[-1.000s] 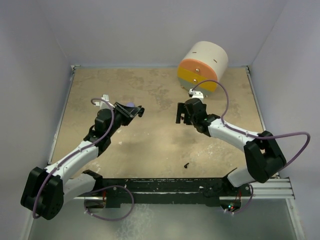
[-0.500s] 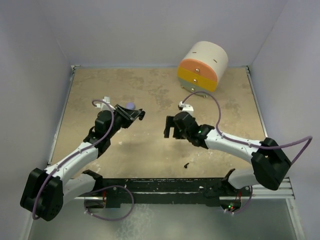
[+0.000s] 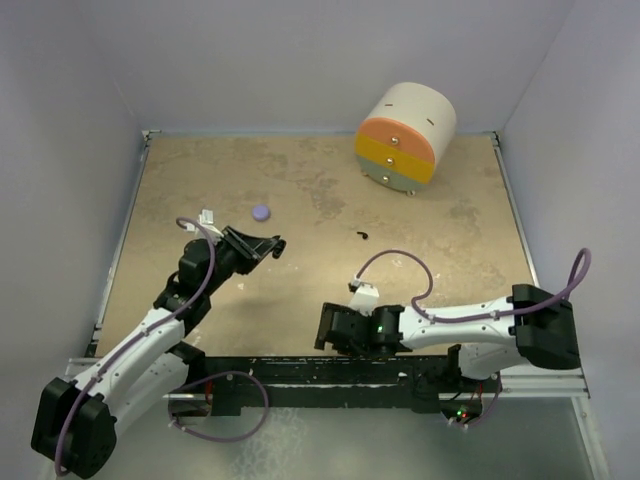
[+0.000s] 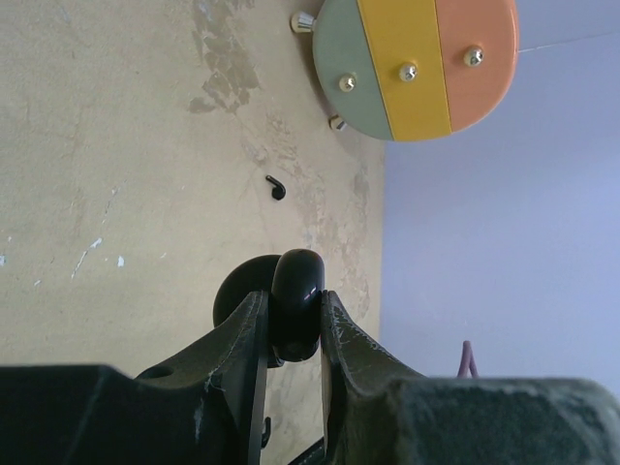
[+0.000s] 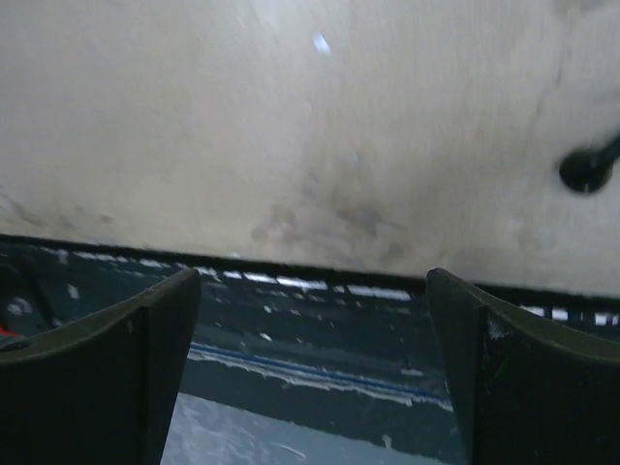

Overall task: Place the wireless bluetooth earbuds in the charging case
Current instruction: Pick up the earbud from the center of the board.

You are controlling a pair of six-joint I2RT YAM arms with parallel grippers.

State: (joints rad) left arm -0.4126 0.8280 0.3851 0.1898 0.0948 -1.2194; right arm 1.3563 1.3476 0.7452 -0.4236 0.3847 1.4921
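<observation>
- At 6 o'clock on the table, hard against the near edge, the right gripper now sits with its jaws spread wide and nothing between them. A second ago it stood up near the round drawer unit at 1 o'clock.
- That retreat has uncovered a black earbud, lying loose just right of centre and apart from both arms.
- The right wrist view shows a dark blob at its 3 o'clock edge, too blurred to identify.
- At 9 o'clock, the left gripper is clamped on a glossy black rounded piece, held clear of the surface. I judge this to be the charging case, but that is not confirmed.
- The left arm has drawn back a little, so the lilac puck now lies in the open at its 12 o'clock.
- No pale lilac earbud was found in any view.
- Assessment: insertion has not begun. The right claw is empty and well away from the exposed earbud, so a fresh pick is needed.
</observation>
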